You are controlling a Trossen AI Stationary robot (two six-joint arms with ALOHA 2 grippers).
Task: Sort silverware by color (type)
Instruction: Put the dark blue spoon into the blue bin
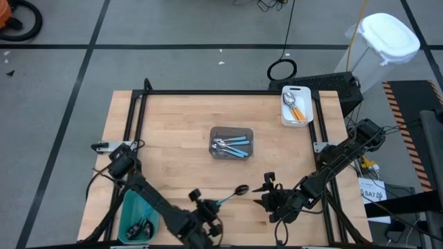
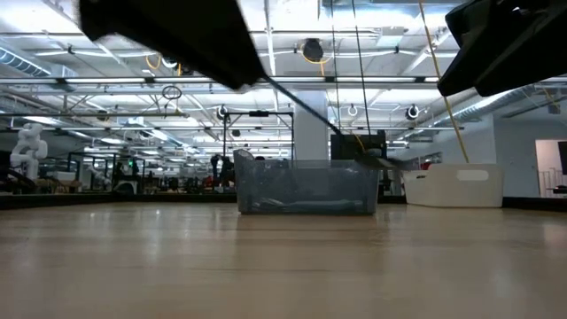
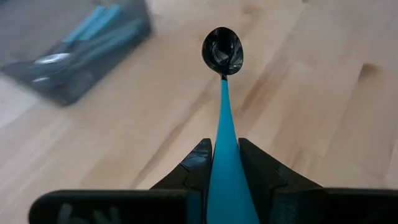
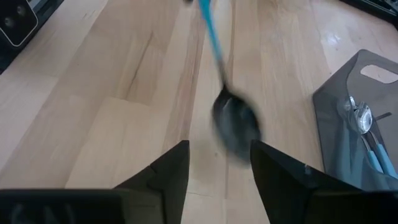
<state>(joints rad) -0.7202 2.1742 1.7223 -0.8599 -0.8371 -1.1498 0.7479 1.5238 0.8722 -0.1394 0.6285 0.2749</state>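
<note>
My left gripper (image 1: 215, 205), near the table's front edge, is shut on a spoon with a light-blue handle and a black bowl (image 3: 222, 51). The bowl (image 1: 241, 188) points toward my right gripper (image 1: 266, 189), which stands open just to its right. In the right wrist view the bowl (image 4: 235, 122) hovers blurred just beyond the open fingertips and between them; I see no touch. A grey bin (image 1: 232, 143) at mid-table holds silver spoons with blue handles. My left gripper pinches the spoon's blue handle (image 3: 224, 163) at its wide end between the two fingers. The spoon runs straight out along the fingers, slanting toward the table's far right. It is lifted clear of the table, with the handle (image 2: 319, 120) sloping down toward the bowl.
A white bin (image 1: 295, 105) at the far right holds orange-handled spoons. A teal bin (image 1: 137, 218) at the near left, beside the left arm, holds dark pieces. A black frame (image 1: 228, 92) runs around the table's far and side edges. Bare wood lies between the bins.
</note>
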